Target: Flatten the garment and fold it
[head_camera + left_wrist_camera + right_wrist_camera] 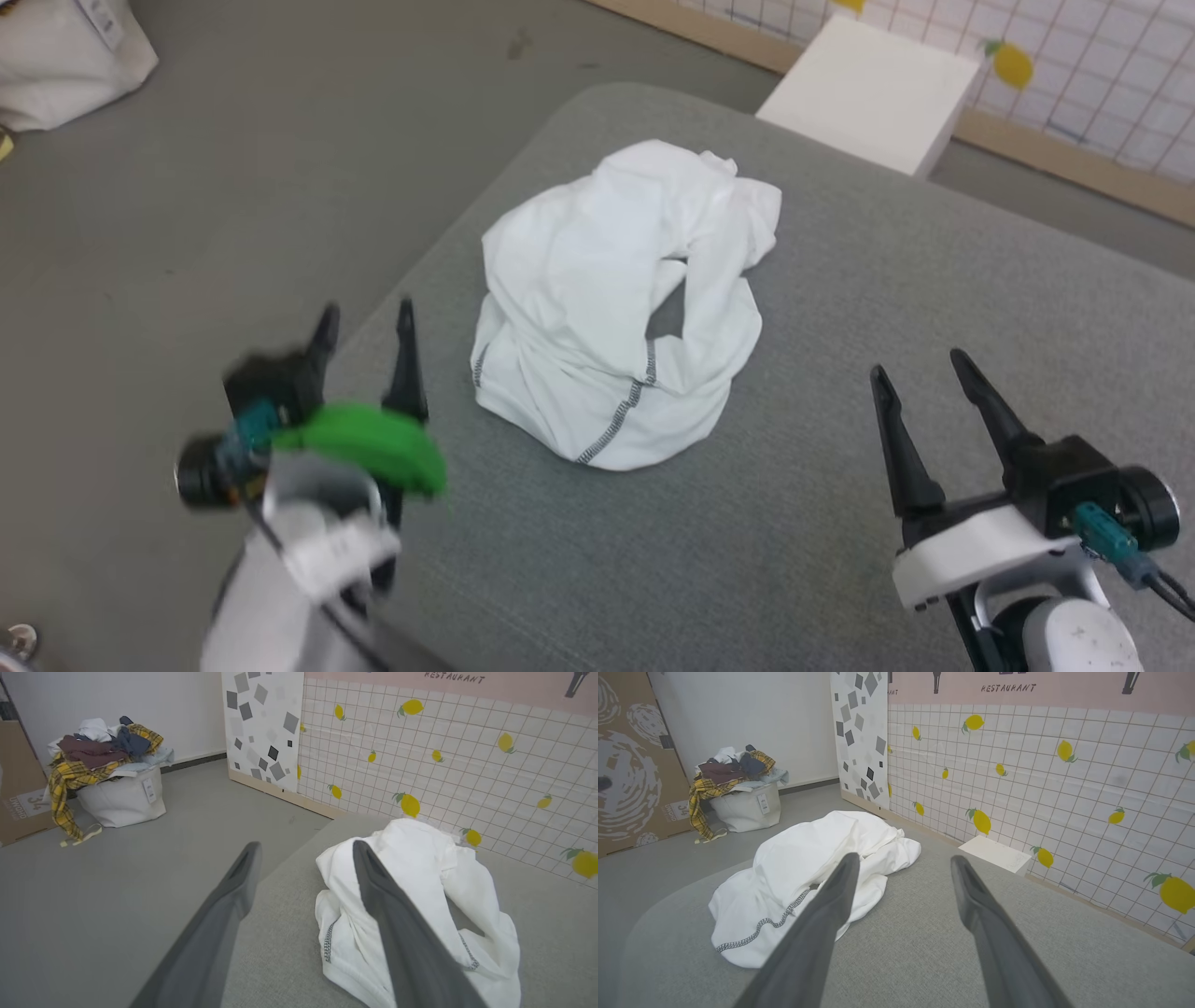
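Grey fabric cushion (887, 280) carries everything. White T-shirt (579, 280) lies crumpled in a heap on it, ahead and right of left gripper (366, 310) and ahead and left of right gripper (917, 366), touching neither. Both grippers spread wide, empty. White box (868, 89) sits farther ahead.

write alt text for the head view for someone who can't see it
A crumpled white T-shirt lies bunched in the middle of a grey cushioned surface. The left tool and right tool are open on either side of it, touching nothing. A white box sits beyond the surface's far edge.
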